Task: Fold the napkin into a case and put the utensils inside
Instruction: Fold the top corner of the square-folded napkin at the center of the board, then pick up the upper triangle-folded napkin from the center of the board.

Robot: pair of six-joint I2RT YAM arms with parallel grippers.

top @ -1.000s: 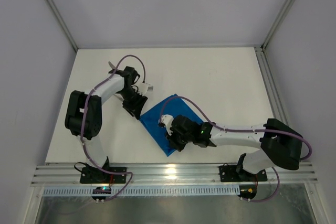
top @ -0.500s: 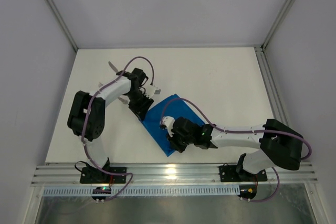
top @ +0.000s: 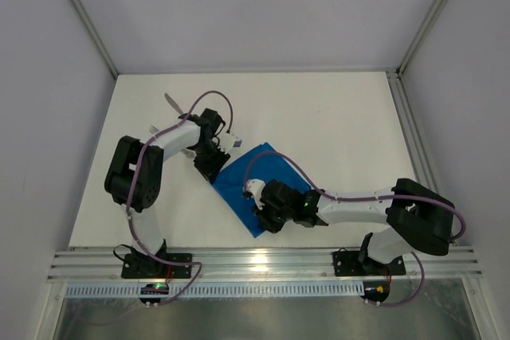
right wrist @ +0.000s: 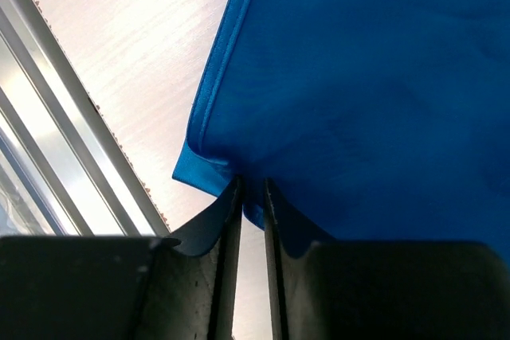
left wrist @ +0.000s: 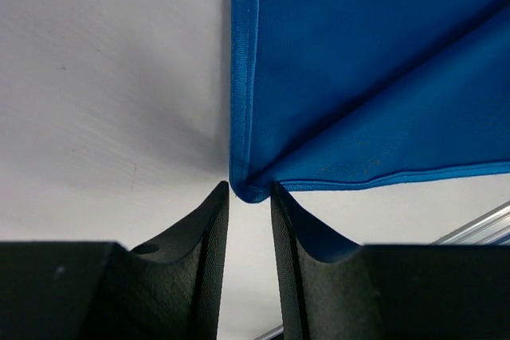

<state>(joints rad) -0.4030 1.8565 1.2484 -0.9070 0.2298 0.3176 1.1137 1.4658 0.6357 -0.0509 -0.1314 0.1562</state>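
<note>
Top external view, folding step: napkin [top: 243, 185] at tabletop [top: 343, 117] centre. Left tool [left wrist: 249, 190] at its 9 o'clock corner, right tool [right wrist: 253, 183] at 6 o'clock, jaws barely apart, grip unclear. Next you likely need sure pinches before folding across.

Two robot arms [top: 131, 173] [top: 358, 206], two purple cables [top: 209, 97] [top: 287, 166], one blue napkin [top: 239, 189], two silver utensils [top: 170, 100] in view, one white table [top: 335, 125], three grey walls [top: 255, 5]
</note>
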